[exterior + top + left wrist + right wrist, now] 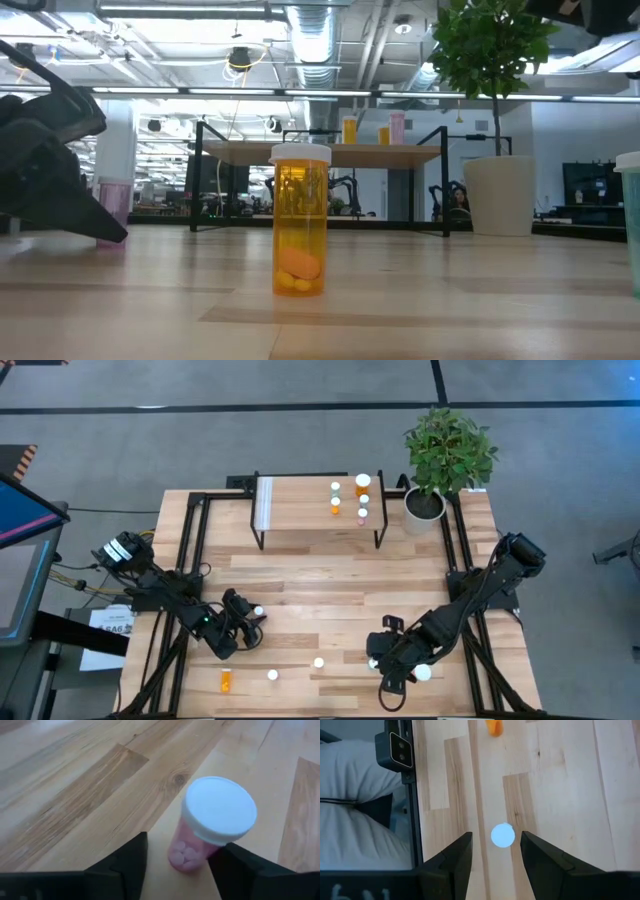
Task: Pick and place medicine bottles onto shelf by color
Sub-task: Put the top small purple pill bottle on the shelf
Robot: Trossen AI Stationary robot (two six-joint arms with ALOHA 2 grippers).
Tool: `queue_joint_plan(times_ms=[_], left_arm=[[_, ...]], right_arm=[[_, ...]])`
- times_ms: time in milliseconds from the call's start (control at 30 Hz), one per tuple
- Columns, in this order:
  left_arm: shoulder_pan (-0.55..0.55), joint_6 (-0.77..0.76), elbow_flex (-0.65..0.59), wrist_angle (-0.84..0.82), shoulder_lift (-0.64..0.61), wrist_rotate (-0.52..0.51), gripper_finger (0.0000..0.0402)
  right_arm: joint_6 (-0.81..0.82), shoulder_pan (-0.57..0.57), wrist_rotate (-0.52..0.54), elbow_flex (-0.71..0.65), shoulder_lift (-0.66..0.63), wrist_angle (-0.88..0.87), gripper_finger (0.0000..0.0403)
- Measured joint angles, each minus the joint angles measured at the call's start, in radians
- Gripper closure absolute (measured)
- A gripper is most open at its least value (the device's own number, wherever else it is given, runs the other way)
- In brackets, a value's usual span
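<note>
Grey floor surrounds the light-wood table (pixel 330 585), with an open hall of desks and ceiling ducts showing beyond it in the low view. At the near left the left gripper (pixel 180 870) stands with its fingers (pixel 127 860) parted on either side of an upright pink bottle (pixel 200 845) with a white cap; the fingers sit close beside the bottle, and whether they touch it cannot be told. At the near right the right gripper (pixel 492 855) hangs released above a white-capped bottle (pixel 503 835) standing on the table, which shows between its spread fingers from above. The shelf (pixel 320 508) stands at the far middle of the table, a white strip at its left end, and five bottles (pixel 350 498) are grouped near its right end, one of them larger and orange. Along the near edge lie an orange bottle (pixel 225 680) on its side and two upright white-capped ones (pixel 272 675), and another white cap (pixel 424 673) shows by the right gripper. A potted plant (pixel 440 455) in a white pot stands at the far right corner, just beside the shelf.
</note>
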Motion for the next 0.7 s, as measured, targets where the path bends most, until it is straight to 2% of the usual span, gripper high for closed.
queue_joint_plan(times_ms=[200,533,700], left_arm=[[0.009,0.05,0.022,0.009,-0.039,0.06,0.0256],[0.127,0.412,0.192,-0.002,-0.167,0.196,0.0262],[0.156,0.464,0.224,-0.082,-0.196,0.205,0.0262]], right_arm=[[-0.04,-0.042,-0.002,0.015,0.001,-0.003,0.0216],[-0.272,-0.174,-0.001,0.107,0.001,0.094,0.0216],[-0.307,-0.207,-0.001,0.112,0.001,0.094,0.0216]])
